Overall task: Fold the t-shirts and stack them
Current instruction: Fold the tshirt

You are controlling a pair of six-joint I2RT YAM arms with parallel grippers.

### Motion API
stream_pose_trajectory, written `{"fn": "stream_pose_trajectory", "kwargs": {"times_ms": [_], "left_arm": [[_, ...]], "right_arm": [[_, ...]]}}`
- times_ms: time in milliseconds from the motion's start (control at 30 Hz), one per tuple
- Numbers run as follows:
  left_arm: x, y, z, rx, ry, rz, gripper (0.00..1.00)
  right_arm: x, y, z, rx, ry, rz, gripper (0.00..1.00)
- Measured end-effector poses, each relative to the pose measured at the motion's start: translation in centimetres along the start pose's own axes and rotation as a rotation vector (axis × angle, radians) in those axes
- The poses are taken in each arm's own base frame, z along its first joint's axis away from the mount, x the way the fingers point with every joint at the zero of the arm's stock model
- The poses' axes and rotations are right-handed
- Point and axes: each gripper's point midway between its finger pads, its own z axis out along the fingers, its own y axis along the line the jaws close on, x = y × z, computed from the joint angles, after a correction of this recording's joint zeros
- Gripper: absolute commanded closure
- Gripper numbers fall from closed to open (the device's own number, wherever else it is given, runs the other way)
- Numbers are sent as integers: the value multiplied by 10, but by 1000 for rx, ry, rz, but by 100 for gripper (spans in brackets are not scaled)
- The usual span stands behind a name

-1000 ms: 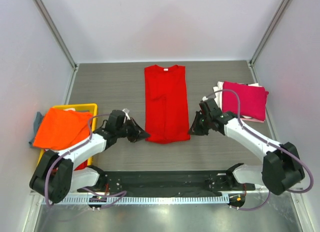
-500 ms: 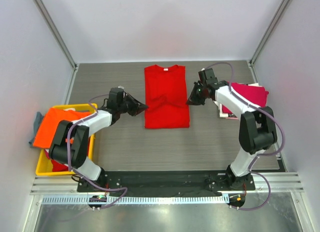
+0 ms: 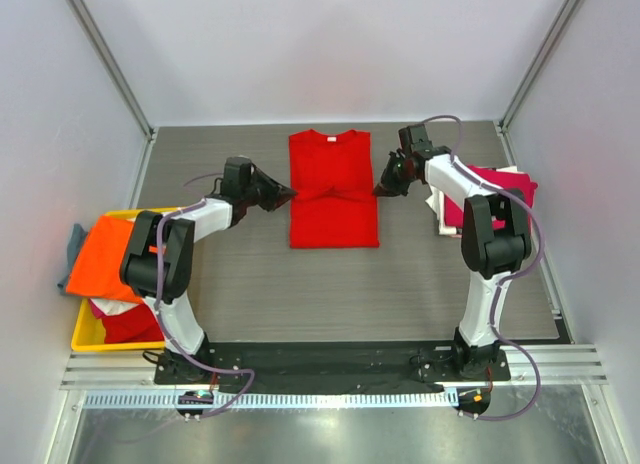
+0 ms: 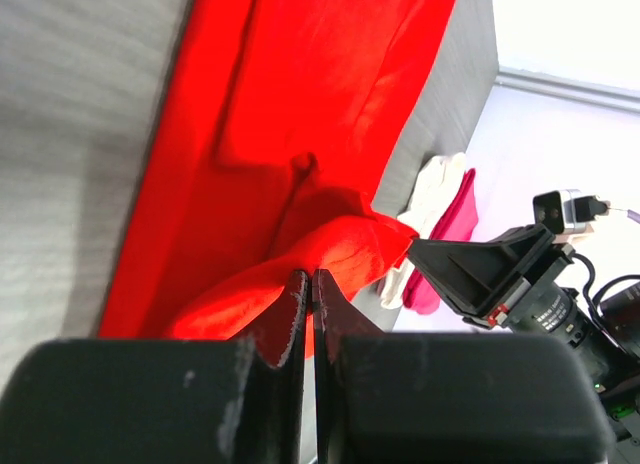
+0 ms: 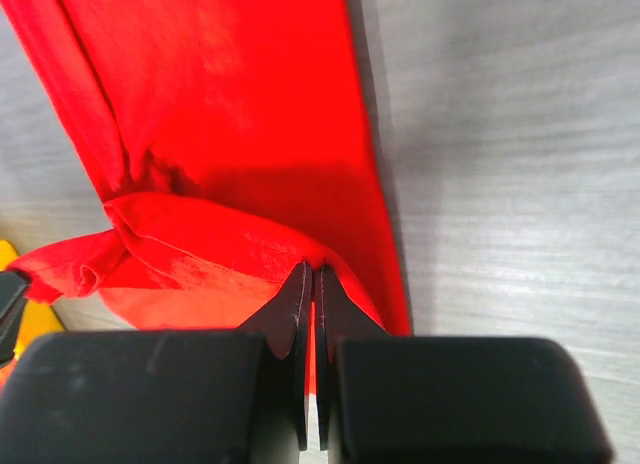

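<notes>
Pinching the red t-shirt [image 3: 333,209] mid-table, your left gripper [image 4: 307,294] and right gripper [image 5: 312,289] each clamp its lifted hem, which hides the cloth beneath. The pink shirt stack [image 3: 512,191] lies at right, partly behind your right arm [image 3: 452,180].

Red t-shirt [image 3: 334,189], gripped by left gripper [image 4: 307,279] and right gripper [image 5: 311,271]: soft matt knit cloth, creased where it is lifted, smooth where it lies flat. Fingers [image 5: 285,309]: black matt plastic, finely grainy. Table [image 3: 250,274] under both grippers: grey, matt, streaked wood-grain look. Outboard of left gripper: yellow crate [image 3: 85,339], smooth plastic with a slight sheen; orange t-shirt [image 3: 105,259] on it, matt cloth. Outboard of right gripper: magenta t-shirt [image 3: 490,199], matt cloth.
</notes>
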Motion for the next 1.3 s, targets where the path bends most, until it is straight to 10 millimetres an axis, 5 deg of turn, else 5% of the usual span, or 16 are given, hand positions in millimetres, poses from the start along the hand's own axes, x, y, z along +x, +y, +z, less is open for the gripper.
{"fn": "stream_pose_trajectory", "kwargs": {"times_ms": [333, 667, 767, 933, 1300], "left_arm": [[-13, 1, 23, -9, -2, -4, 94], [-33, -2, 49, -12, -13, 2, 94], [-35, -5, 50, -7, -17, 4, 97], [-35, -3, 50, -14, -15, 0, 99], [-15, 29, 35, -73, 9, -27, 100]], "right_arm": [[-28, 12, 5, -46, -27, 7, 98], [-46, 15, 35, -57, -17, 28, 91], [-48, 12, 41, -54, -12, 44, 83], [-49, 11, 42, -54, -12, 49, 98], [-37, 7, 38, -61, 11, 54, 99]]}}
